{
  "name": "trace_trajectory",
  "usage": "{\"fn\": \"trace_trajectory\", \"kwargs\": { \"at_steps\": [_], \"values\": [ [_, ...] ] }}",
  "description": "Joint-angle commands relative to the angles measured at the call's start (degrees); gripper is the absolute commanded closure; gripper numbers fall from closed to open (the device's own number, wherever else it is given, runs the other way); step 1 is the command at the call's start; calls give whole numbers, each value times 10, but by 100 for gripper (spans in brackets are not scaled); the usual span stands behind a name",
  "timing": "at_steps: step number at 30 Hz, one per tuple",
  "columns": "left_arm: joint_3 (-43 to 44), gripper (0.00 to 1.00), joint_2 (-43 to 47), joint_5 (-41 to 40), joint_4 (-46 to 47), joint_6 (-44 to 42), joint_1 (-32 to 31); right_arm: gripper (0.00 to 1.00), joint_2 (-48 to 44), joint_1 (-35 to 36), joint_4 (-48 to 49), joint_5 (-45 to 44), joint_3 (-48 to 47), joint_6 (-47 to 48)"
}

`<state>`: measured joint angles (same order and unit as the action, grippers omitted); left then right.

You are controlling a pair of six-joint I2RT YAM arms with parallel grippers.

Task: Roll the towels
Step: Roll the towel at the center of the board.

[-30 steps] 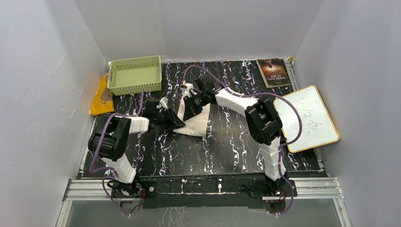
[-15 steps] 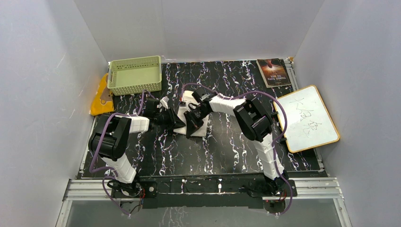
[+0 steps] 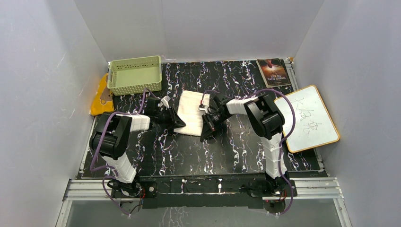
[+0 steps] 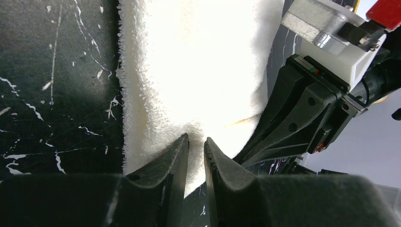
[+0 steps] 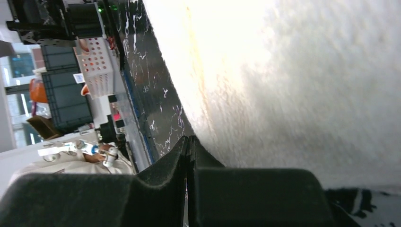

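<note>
Two arms bend low over the middle of the table. The left gripper (image 4: 196,142), its fingers narrowly parted, pinches the near left corner of the cream towel (image 3: 194,111), which lies flat. The right gripper (image 5: 188,142) is fully closed and empty, tilted down just beside the towel's near right corner.

The towel (image 4: 189,61) is nubby cream terry cloth; the table (image 3: 236,151) glossy black marbling; the basket (image 3: 135,88) matt plastic.
</note>
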<state>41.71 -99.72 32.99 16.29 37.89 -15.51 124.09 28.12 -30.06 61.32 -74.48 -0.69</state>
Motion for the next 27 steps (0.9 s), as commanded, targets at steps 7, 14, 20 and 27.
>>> {"fn": "trace_trajectory", "kwargs": {
  "at_steps": [7, 14, 20, 27],
  "values": [
    [-18, 80, -29, -81, -89, -43, -1, 96, -88, -2, 49, -104, -18, -44],
    [-14, 80, -35, -77, -91, -42, -1, 51, -277, 155, 112, -455, 16, -1],
    [-11, 80, -47, -62, -89, -40, -1, 43, -353, 308, 303, -688, 192, 179],
    [-6, 80, -47, -55, -92, -42, -1, 43, -297, 340, 335, -779, 205, 309]
  ]
}}
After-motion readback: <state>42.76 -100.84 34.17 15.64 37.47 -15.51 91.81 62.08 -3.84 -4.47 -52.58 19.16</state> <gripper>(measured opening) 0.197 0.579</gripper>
